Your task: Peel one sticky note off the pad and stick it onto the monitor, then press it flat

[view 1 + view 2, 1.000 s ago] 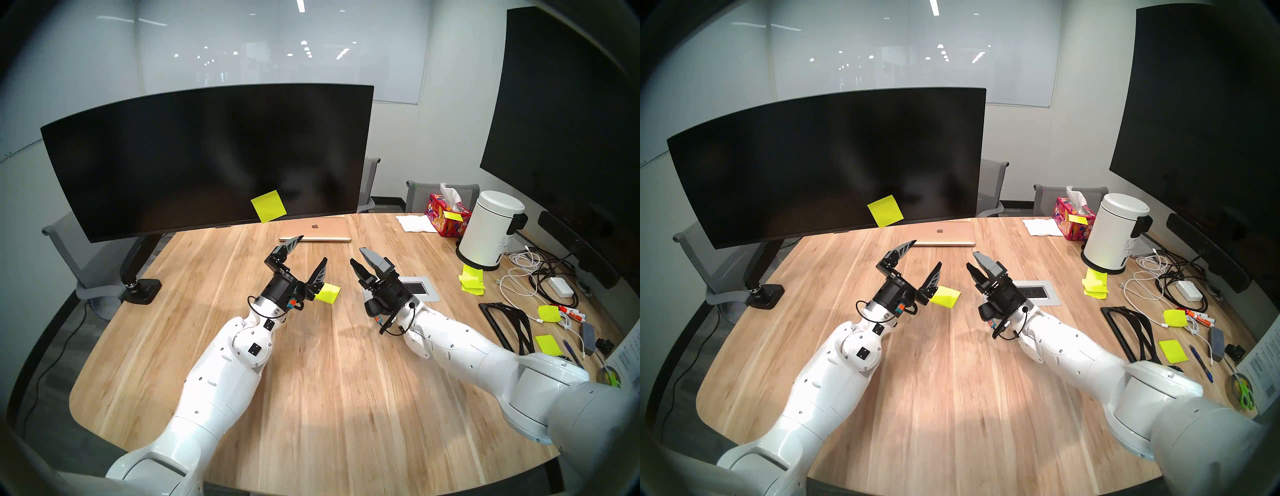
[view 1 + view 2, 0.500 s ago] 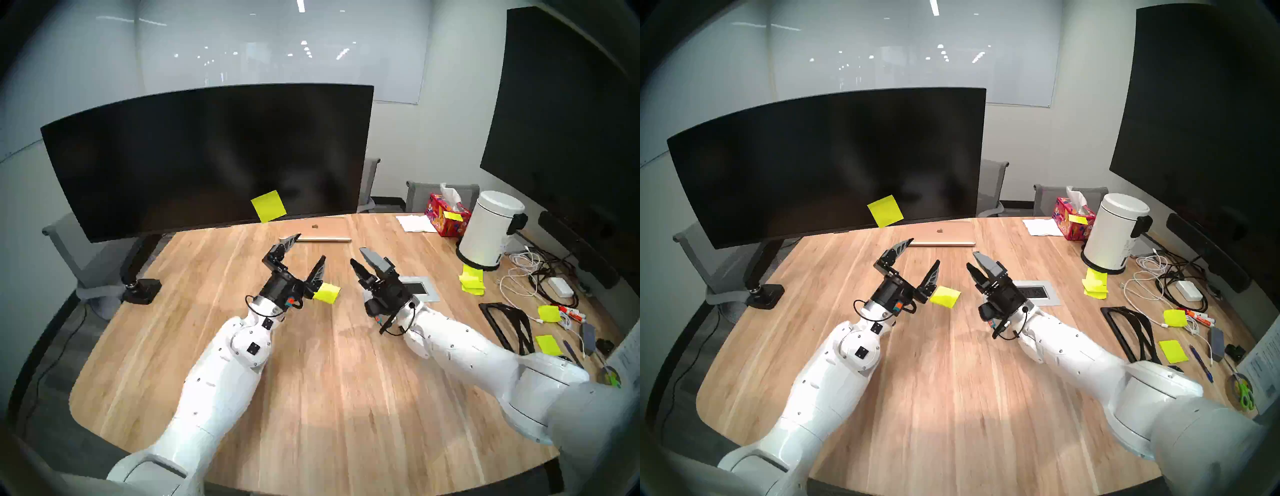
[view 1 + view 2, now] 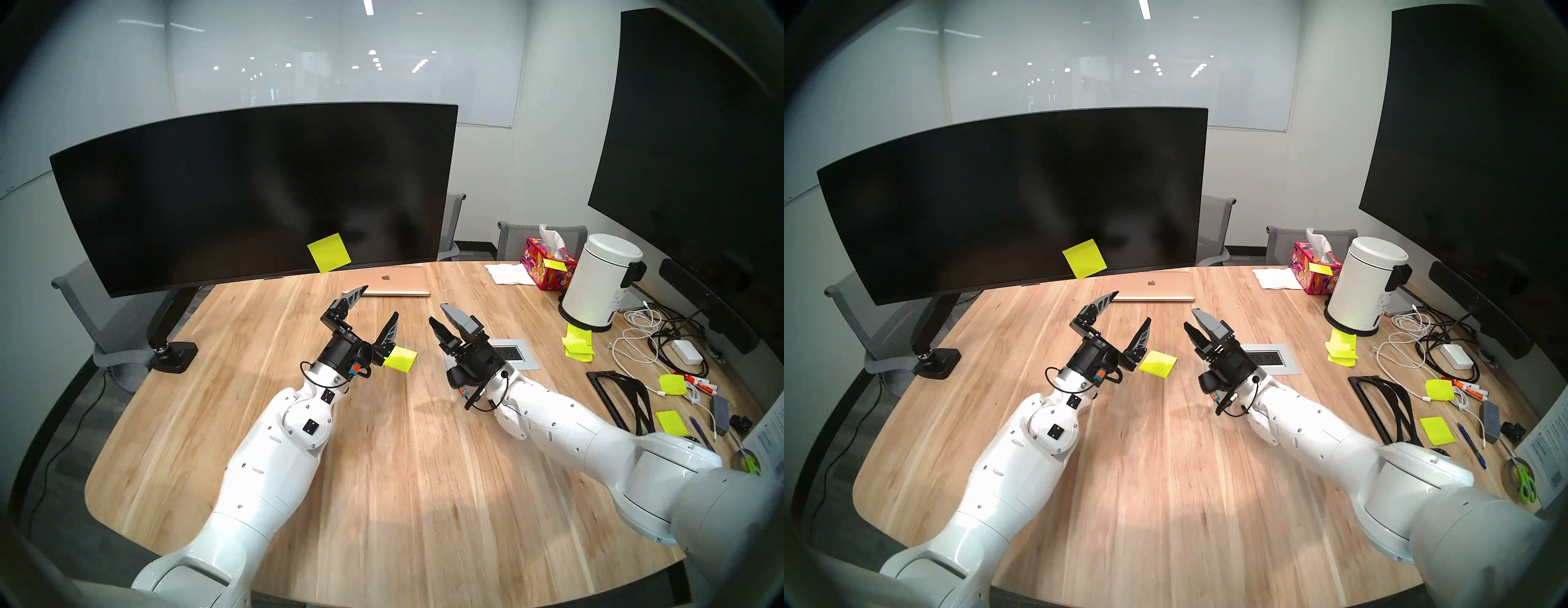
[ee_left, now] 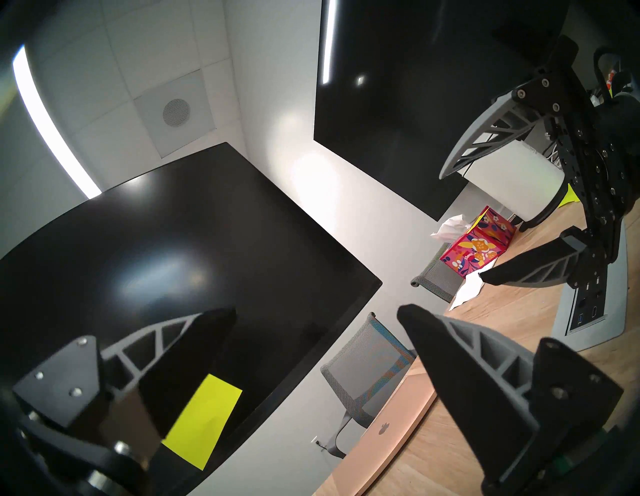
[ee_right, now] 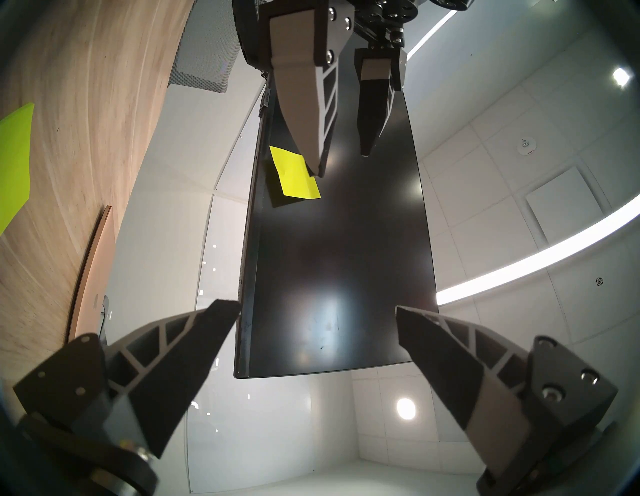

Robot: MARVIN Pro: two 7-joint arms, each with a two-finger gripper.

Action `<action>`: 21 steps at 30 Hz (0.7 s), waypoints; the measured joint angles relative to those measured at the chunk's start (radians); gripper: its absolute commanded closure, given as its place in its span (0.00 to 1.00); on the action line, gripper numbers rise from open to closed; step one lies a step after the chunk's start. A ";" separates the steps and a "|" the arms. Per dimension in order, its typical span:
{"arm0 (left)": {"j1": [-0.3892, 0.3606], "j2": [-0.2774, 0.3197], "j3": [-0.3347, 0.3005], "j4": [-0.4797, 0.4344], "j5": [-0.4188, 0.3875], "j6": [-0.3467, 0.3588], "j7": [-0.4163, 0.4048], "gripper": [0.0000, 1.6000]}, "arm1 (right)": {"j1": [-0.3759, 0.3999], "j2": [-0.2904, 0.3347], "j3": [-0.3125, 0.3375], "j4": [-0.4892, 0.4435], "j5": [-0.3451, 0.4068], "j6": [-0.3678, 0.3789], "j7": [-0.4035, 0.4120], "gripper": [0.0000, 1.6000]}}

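Over the last second almost nothing changed. The sticky note [image 3: 329, 252] stayed where it was, tilted, on the lower right part of the monitor [image 3: 254, 191], with its bottom corner reaching the lower bezel. It had not slipped or drooped between the earlier head views and this one.

The left tool [image 3: 380, 302] hung above the table [image 3: 382, 467], short of the gold laptop [image 3: 392, 282], with its fingers wide apart and nothing between them. It showed at most a slight shift. The right tool [image 3: 437, 313] kept its place beside it. The right wrist view showed its fingers also spread and empty. Neither tool touched the note or the screen.

The pad [image 3: 401, 358] lay on the table just beside the left tool's base, between the two arms, unmoved.

For the task, this stillness suggested that the peel and the sticking were done. Both arms were clear of the monitor and the note was holding on its own. From these views I could not tell whether its lower edge lay fully flat against the glass.
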 measured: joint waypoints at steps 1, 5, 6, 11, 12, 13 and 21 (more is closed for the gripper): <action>0.000 0.000 0.000 0.000 0.000 0.000 0.000 0.00 | 0.000 0.000 0.000 0.000 0.000 0.000 0.000 0.00; 0.000 -0.001 0.000 0.000 0.000 0.000 0.000 0.00 | 0.000 0.000 0.000 0.000 0.000 0.000 0.000 0.00; 0.000 -0.001 0.000 0.000 0.000 0.000 0.000 0.00 | 0.000 0.000 0.000 0.000 0.000 0.000 0.000 0.00; 0.000 -0.001 0.000 0.000 0.000 0.000 0.000 0.00 | 0.000 0.000 0.000 0.000 0.000 0.000 0.000 0.00; 0.000 -0.001 0.000 0.000 0.000 0.000 0.000 0.00 | 0.000 0.000 0.000 0.000 0.000 0.000 0.000 0.00; 0.000 -0.001 0.000 0.000 0.001 0.000 0.000 0.00 | 0.000 0.000 0.000 0.000 0.000 0.000 0.000 0.00; 0.000 -0.002 -0.001 0.000 0.002 0.000 0.000 0.00 | 0.000 0.000 0.000 0.000 0.000 0.000 0.000 0.00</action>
